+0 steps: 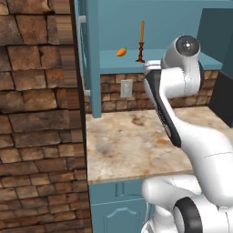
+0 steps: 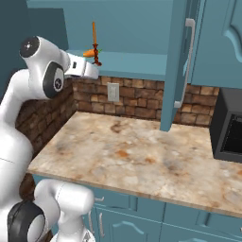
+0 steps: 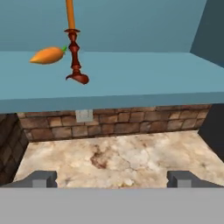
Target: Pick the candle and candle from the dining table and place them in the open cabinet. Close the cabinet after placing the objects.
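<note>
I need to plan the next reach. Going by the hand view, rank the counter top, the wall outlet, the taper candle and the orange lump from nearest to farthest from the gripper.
From the open gripper:
1. Taper candle, at the front of the cabinet shelf, left.
2. Orange lump, just behind it.
3. Counter top, directly below and ahead.
4. Wall outlet, on the brick back wall, left of centre.

One taper candle [image 3: 70, 15], one orange carrot-like lump [image 3: 47, 55], two open cabinet doors [image 2: 176, 71], one wall outlet [image 2: 113, 92]
</note>
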